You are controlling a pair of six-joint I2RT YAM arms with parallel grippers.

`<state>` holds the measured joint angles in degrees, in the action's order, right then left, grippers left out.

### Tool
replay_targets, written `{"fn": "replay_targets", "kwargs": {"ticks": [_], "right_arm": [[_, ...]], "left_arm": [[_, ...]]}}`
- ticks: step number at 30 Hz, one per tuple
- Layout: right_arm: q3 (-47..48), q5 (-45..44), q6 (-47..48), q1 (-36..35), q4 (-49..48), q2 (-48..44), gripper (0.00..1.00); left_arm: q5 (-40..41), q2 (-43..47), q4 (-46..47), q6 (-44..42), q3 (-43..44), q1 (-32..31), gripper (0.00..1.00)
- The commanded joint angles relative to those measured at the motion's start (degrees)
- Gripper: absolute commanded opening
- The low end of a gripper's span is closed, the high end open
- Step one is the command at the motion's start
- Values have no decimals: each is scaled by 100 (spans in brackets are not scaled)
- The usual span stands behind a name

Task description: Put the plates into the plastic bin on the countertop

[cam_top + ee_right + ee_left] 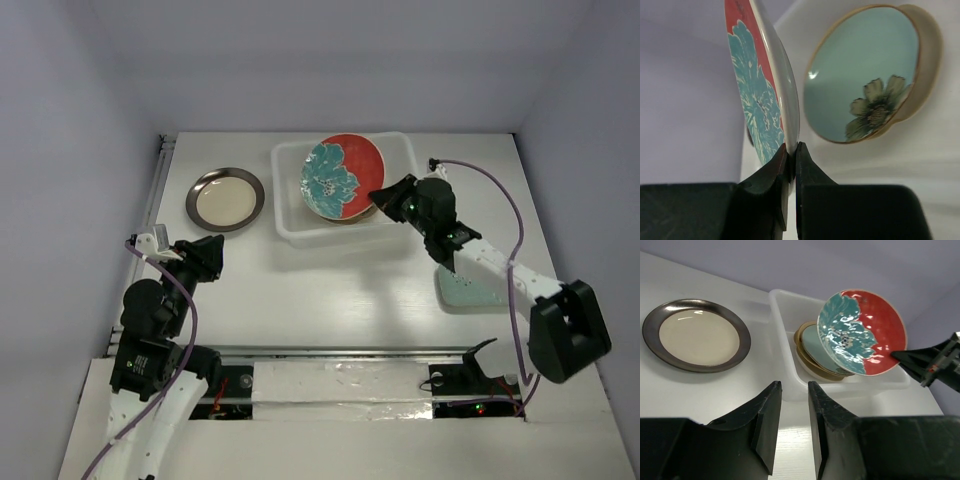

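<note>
**Red-and-teal plate pinched by its rim over the bin**

The red-and-teal plate [343,178] looks like glazed ceramic: stiff, glossy, probably slick and easy to chip. It is held only at its rim, so its weight likely levers against the grip. A knock on the bin wall or a hard drop could crack it or the dish below. The rim is the natural place to hold it, since the face is too wide for 2 short fingers.

The right gripper [792,150] has its jaws clamped on the rim's near edge, 1 finger on each face. The plate is tilted steeply, almost edge-on to the right wrist camera. It hangs above the plastic bin [340,238], apart from the dishes inside.

It is round and shallow. About half is bright red and half carries a large teal flower with a rippled, shiny surface.

In the bin lies a teal flower plate [862,75] with a tan outer wall. Brownish rims show around it in the left wrist view, but how many dishes are stacked there I cannot tell.

A dark-rimmed cream plate [225,198] sits on the countertop [340,290] just left of the bin. A pale green rectangular plate [465,292] lies partly hidden under the right arm.

The left gripper [795,390] holds nothing, its jaws a narrow gap apart.
</note>
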<state>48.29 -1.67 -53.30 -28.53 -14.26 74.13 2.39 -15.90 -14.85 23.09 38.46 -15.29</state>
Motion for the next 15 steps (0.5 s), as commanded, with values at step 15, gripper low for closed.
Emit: {"fn": "replay_targets", "kwargs": {"ticks": [15], "right_arm": [[1208,1143,-243,612,-596,1693,21]], "left_arm": [[-213,-273,378,20,4,26,32]]}}
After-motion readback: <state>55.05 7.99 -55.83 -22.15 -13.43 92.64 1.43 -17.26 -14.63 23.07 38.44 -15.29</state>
